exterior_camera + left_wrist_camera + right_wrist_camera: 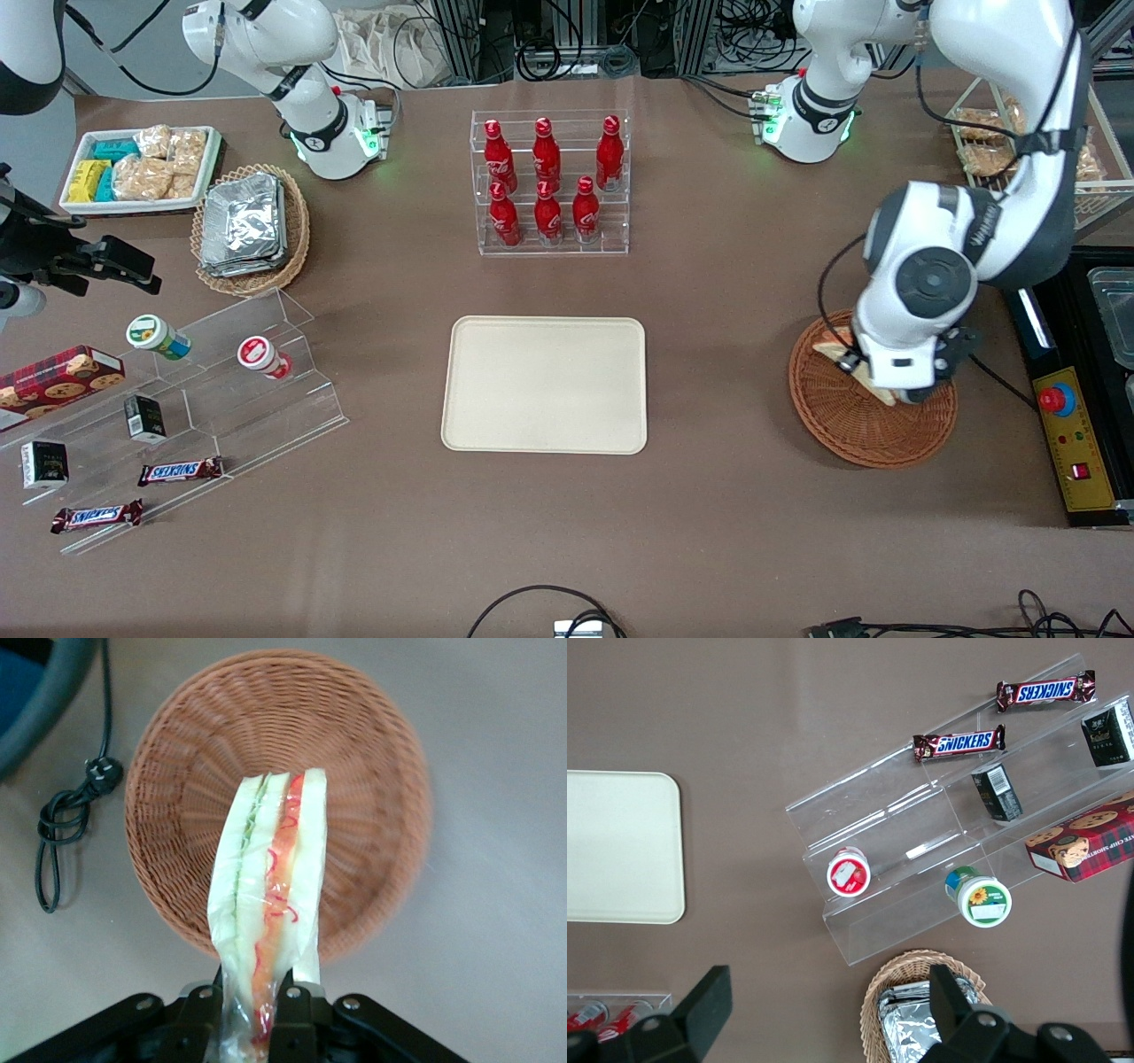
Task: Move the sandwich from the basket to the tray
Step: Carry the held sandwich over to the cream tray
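Sandwich (270,895) clamped between the fingers (297,1014) of the gripper (257,1019), lifted above the basket (372,788). Carrying to the tray (545,385) and release there not yet done.

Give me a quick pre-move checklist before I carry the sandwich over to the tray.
1. Grip: gripper shut on the sandwich - ok.
2. Sandwich clear of the basket: appears lifted above it - ok.
3. Grip security: held at one end only, slip risk - cannot tell.
4. Tray bare - ok.
5. Path from basket to tray: no objects between - ok.
6. Bottle rack stands farther from the front camera than the tray - ok.
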